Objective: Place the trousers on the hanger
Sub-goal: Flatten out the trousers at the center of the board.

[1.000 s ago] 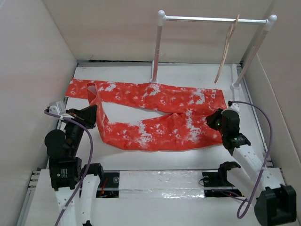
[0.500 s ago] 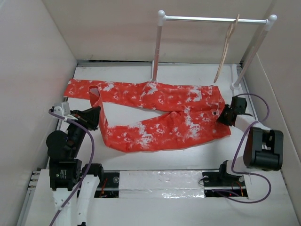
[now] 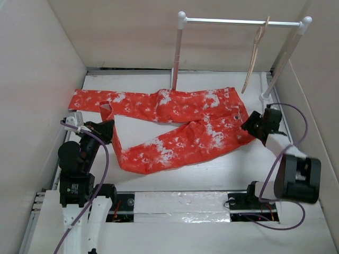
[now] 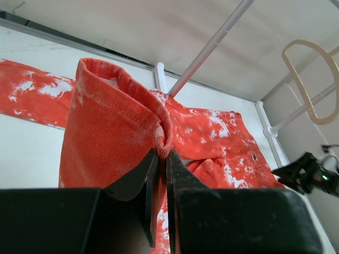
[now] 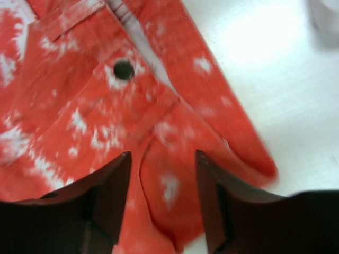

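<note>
Left wrist view: left tool is clenching a fold of the trousers; right tool is hovering released above their waist; limp cloth, probably best seized at seams.

The right tool (jaws apart) straddles the trousers below their dark button.

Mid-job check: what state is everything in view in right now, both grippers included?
trousers: lying on the table, one leg hem lifted, not on the hanger.
hanger: hooked on the rail, bare.
rail: standing upright at the far end.
left gripper: shut on the trousers' leg hem.
right gripper: open, over the waistband.
</note>
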